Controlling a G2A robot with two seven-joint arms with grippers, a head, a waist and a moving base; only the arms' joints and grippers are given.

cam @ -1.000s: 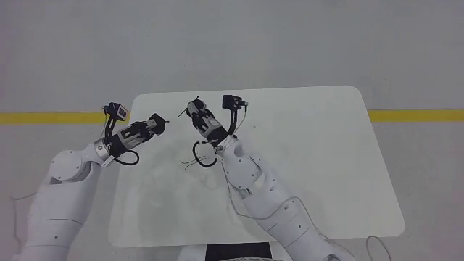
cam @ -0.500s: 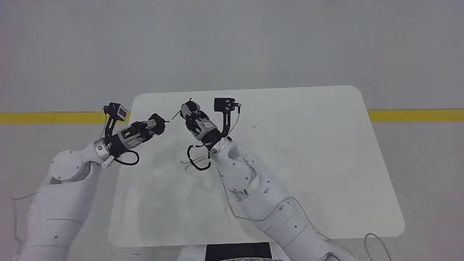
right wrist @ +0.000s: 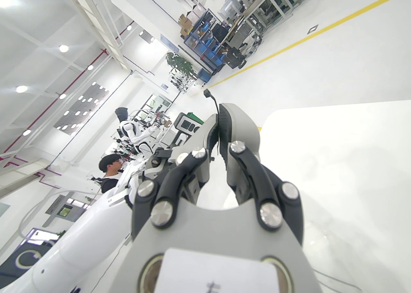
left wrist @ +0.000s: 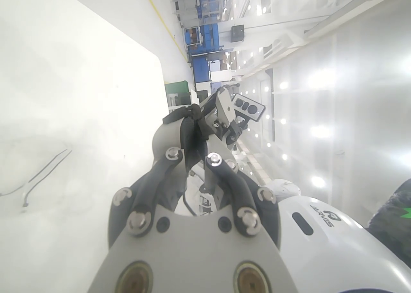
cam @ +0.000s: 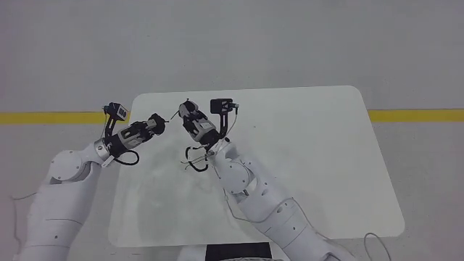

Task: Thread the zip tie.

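— Where is the zip tie [right wrist: 215, 105] right now?

— In my right claw [cam: 186, 109]. Its fingers are clamped flat on the thin black strip. The end with the small square head pokes out past the fingertips, held in the air over the far left corner of the desk [cam: 312, 159].

— And your other one?

— My left claw [cam: 162, 122] has its fingers pressed together too. Something short and dark pokes from its tip. I cannot tell whether that is the tie's other end, because it is too small to make out.

— What has just changed?

— Over the last second my right arm has edged toward my left one, which has kept where it was. A second ago the two tips were only slightly farther apart. Now they are near each other, tip facing tip, but still apart.

— So what does that mean for the job?

— I judge this is the lining-up before the threading itself. Nothing has gone through anything yet. The next move calls for fine aim, and the strip is thin and bendy, so its free end could flex aside instead of going in.
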